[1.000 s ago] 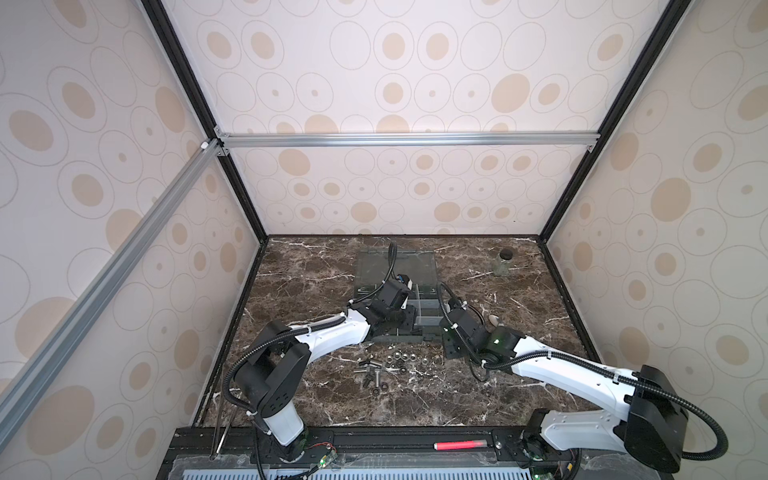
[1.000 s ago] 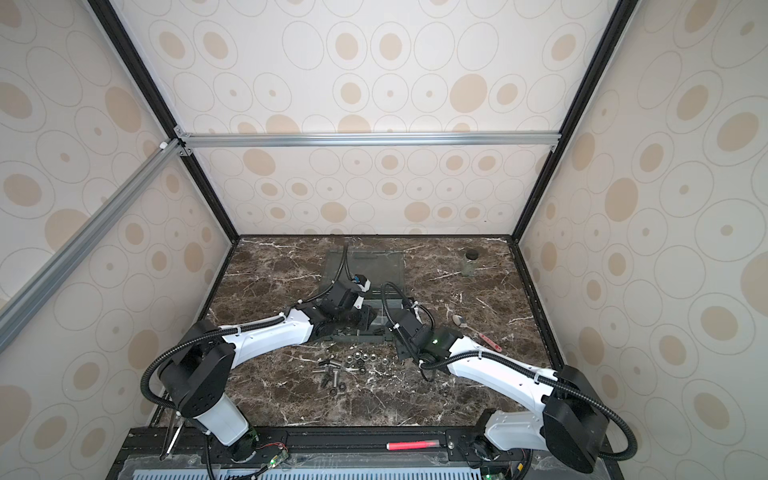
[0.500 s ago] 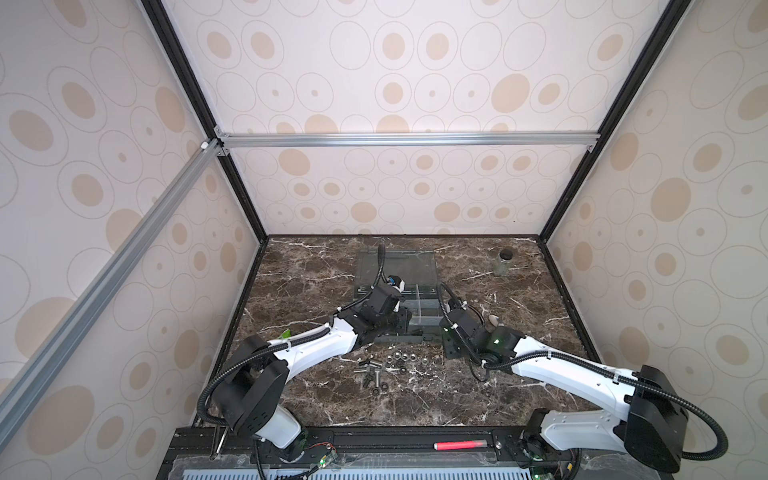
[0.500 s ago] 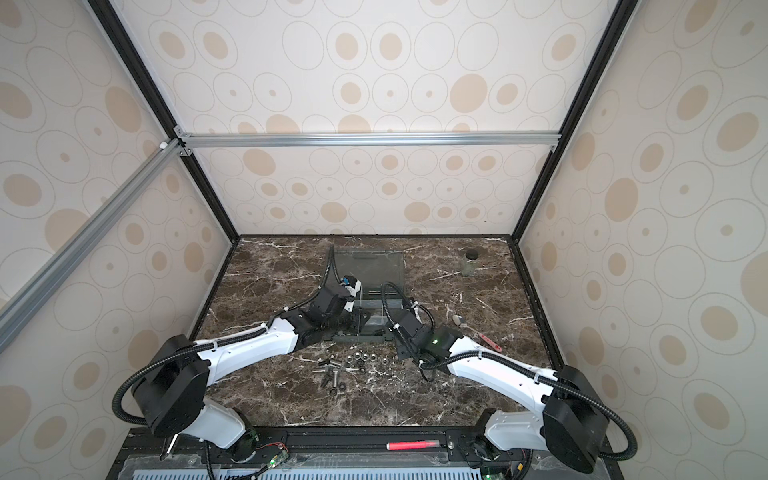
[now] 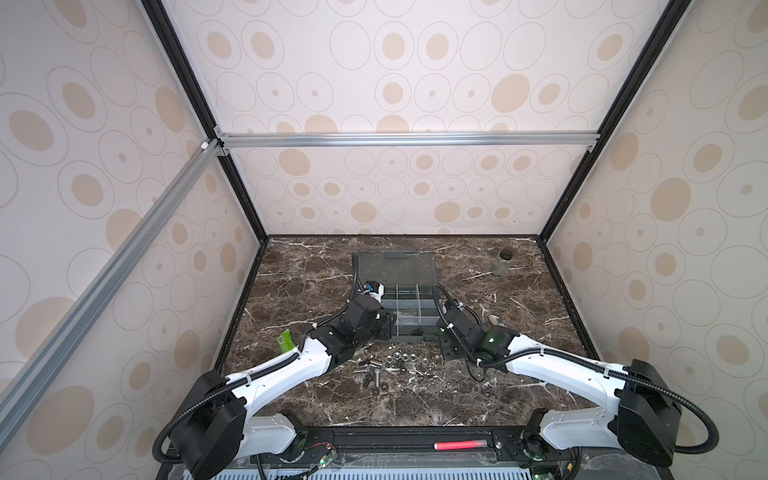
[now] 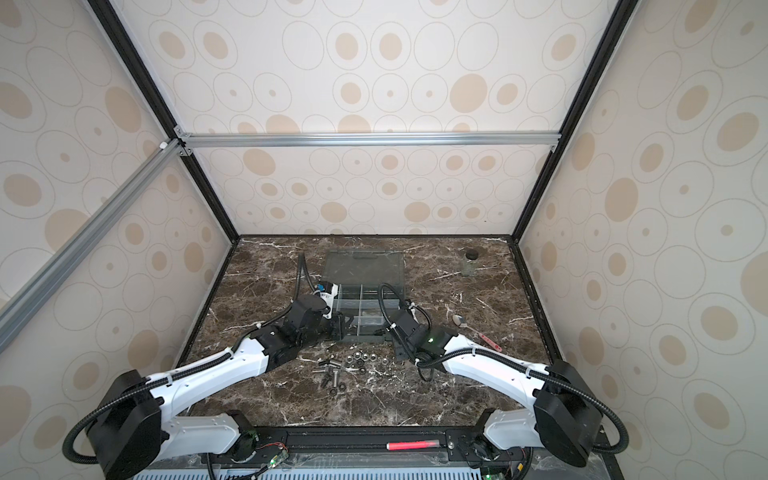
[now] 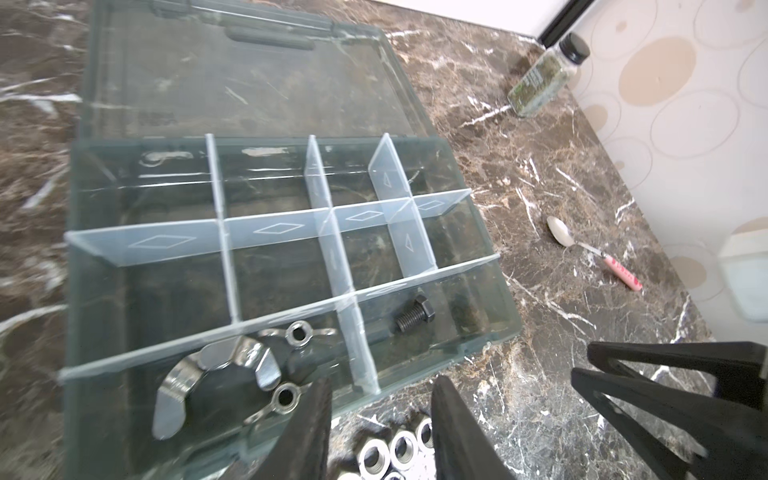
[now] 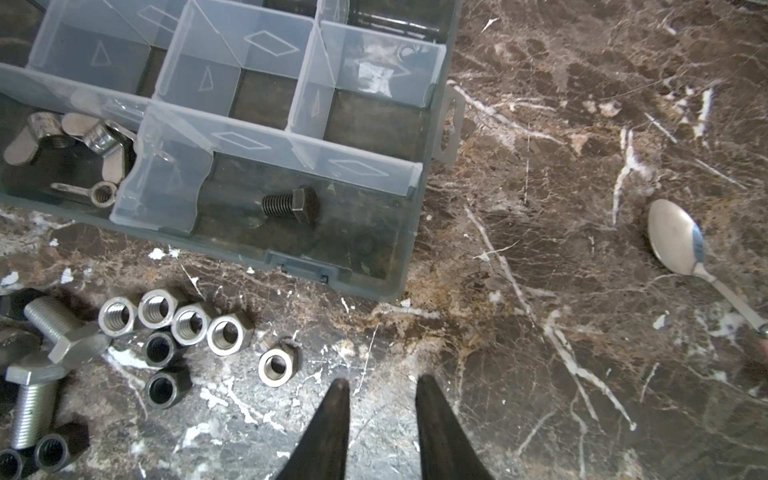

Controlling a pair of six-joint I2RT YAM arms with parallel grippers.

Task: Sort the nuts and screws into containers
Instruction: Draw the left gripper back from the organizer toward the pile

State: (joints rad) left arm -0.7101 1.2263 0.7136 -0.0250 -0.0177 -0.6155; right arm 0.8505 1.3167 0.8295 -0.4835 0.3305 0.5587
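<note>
The grey organizer box (image 5: 428, 337) lies open, its containers (image 7: 274, 274) a grid of clear-walled cells. Wing nuts (image 7: 216, 374) (image 8: 99, 141) lie in the front left cell, one blurred, and a dark screw (image 7: 413, 318) (image 8: 291, 205) in the cell beside it. Hex nuts (image 8: 191, 324) (image 5: 399, 357) and silver screws (image 8: 58, 328) (image 5: 372, 370) lie loose on the marble in front of the box. My left gripper (image 7: 382, 380) (image 5: 384, 328) hangs open and empty over the box's front edge. My right gripper (image 8: 382, 379) (image 5: 448, 352) stands narrowly open and empty above bare marble off the box's front right corner.
The clear lid (image 5: 395, 266) lies flat behind the box. A small glass jar (image 5: 503, 262) stands at the back right. A spoon (image 8: 681, 245) (image 6: 469, 326) lies right of the box. A green packet (image 5: 284, 340) sits by the left wall.
My left gripper has moved left along the box, and its jaws have widened. The right arm has moved slightly left.
</note>
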